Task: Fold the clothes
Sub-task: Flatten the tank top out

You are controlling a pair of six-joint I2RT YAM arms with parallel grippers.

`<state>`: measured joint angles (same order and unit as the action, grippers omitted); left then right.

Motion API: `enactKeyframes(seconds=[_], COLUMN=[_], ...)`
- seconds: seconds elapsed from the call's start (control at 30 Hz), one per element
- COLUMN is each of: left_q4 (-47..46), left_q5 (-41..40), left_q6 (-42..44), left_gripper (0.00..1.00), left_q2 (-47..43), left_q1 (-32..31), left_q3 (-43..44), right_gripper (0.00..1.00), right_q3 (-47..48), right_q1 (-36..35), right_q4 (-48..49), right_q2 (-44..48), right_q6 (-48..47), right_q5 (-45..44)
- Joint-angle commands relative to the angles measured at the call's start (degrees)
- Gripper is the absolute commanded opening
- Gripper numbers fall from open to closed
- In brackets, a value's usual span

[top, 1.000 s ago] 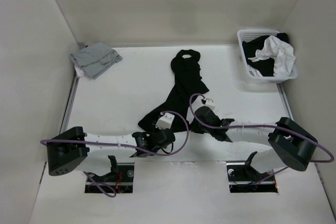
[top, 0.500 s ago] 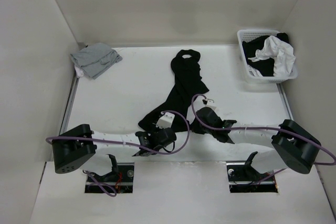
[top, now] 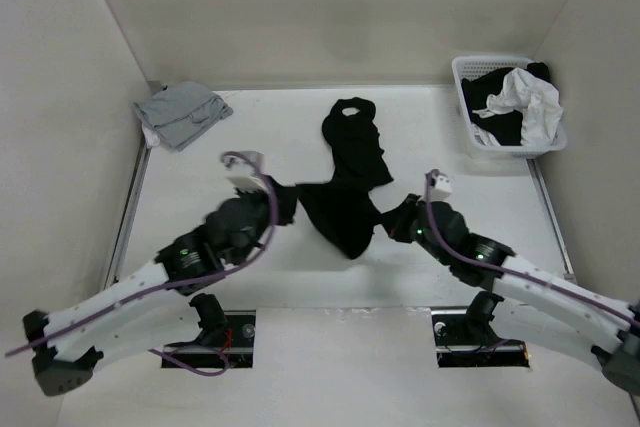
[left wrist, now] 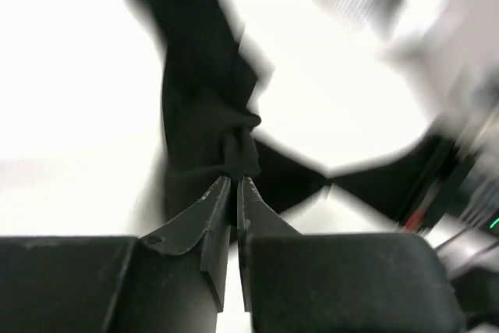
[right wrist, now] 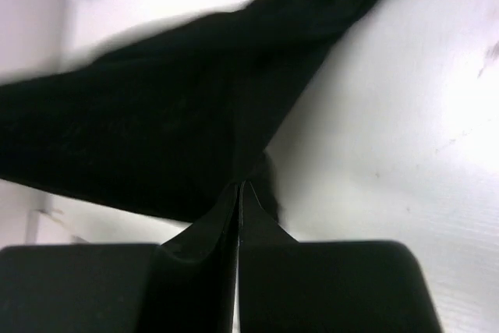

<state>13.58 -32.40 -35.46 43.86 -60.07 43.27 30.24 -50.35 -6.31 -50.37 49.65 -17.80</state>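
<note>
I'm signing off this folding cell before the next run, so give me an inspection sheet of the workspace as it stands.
Surface: white table, no spills seen.
Job's things: black garment lying mid-table, its near part drawn out between the two hands.
Clutter: grey garment at the far left corner; white basket at the far right, holding dark cloth and a white cloth.
Hands: left hand shut on the black garment; right hand shut on it too.
Cables: purple cable along each arm, looping at the wrists.
Surroundings: pale walls on three sides; nothing else seen.
</note>
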Motion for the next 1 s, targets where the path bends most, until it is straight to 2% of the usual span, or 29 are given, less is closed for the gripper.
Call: enactKeyframes(seconds=[0.0, 0.13, 0.27, 0.33, 0.47, 0.6, 0.67, 0.77, 0.9, 0.97], left_q4=[-2.6, -5.9, -11.5, -13.4, -16.0, -19.6, -20.9, -22.5, -24.7, -25.6], left_q5=[-0.8, -0.8, -1.0, -0.6, -0.2, -2.3, -2.7, -3.8, -1.2, 2.9], left_q6=[1.7, 3.3, 5.0, 5.8, 9.0, 13.8, 14.5, 14.3, 10.1, 6.6], left_gripper=[0.03, 0.03, 0.03, 0.03, 0.03, 0.03, 0.03, 0.03, 0.03, 0.03], left_q2=[-8.2, -11.5, -11.3, -9.9, -5.3, -1.9, -0.1, 3.3, 9.0, 14.6], left_q1=[6.0, 14.5, 20.9, 22.6, 23.4, 24.0, 24.0, 25.7, 32.2, 37.8], left_q3=[6.9, 14.7, 22.0, 25.3, 33.4, 36.2, 34.4, 28.7, 22.4, 21.2], right_gripper=[0.00, 0.00, 0.00, 0.00, 0.00, 0.00, 0.00, 0.00, 0.00, 0.00], right_q3=[9.4, 26.9, 45.8, 53.6, 66.6, 72.9, 72.9, 70.1, 68.3, 68.2], right_q1=[-2.0, -7.2, -15.0, -18.5, -25.4, -25.8, -21.4, -10.2, 7.8, 15.0], right_q4=[-13.0, -22.2, -23.3, -21.2, -11.0, -4.2, -3.3, -4.8, -10.2, -10.0], right_q2=[12.3, 17.7, 13.5, 10.5, 2.8, -4.9, -7.5, -10.7, -17.6, -22.3], right_q6=[-3.9, -11.1, -22.0, -27.7, -43.5, -53.4, -54.3, -48.9, -35.4, -30.8], right_q5=[-8.6, -18.3, -30.2, -34.7, -38.9, -38.4, -36.3, -28.9, -10.9, -2.5])
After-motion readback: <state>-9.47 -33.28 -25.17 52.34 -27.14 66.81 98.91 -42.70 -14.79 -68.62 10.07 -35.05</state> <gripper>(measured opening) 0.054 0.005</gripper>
